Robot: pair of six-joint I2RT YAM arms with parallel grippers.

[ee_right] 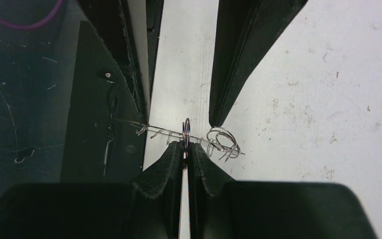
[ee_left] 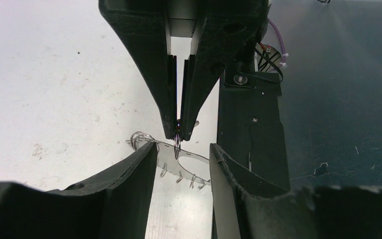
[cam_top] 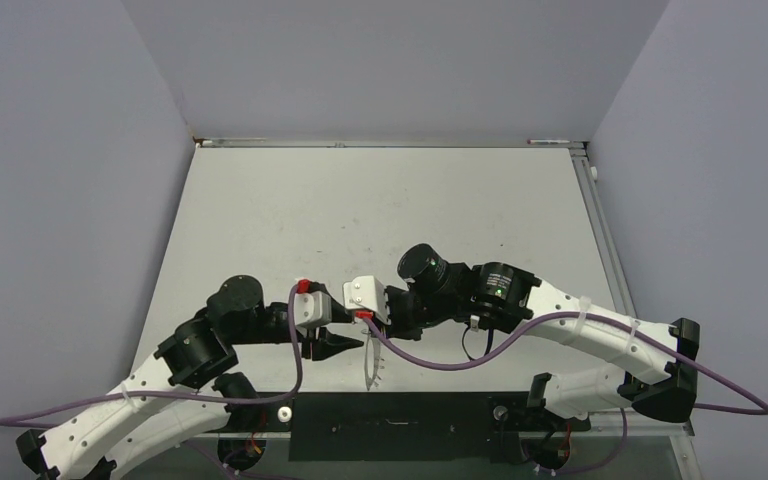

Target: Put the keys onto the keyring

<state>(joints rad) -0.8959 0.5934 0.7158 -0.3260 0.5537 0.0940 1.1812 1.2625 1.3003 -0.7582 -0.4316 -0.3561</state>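
The keyring looks like a thin clear-silvery plate with an oval hole and small wire loops along its rim. It hangs tilted over the table's near edge and shows edge-on in the right wrist view. My right gripper comes down from above, shut on a small silvery split ring at the keyring's rim. A faint red tint shows between its pads; the keys are otherwise hidden. My left gripper is open, its fingers standing on either side of the keyring's middle; I cannot tell if they touch it.
A bunch of larger wire loops hangs at the keyring's table-side end. A black base panel runs along the table's near edge under the grippers. Purple cables loop from the wrists. Grey walls enclose the white table.
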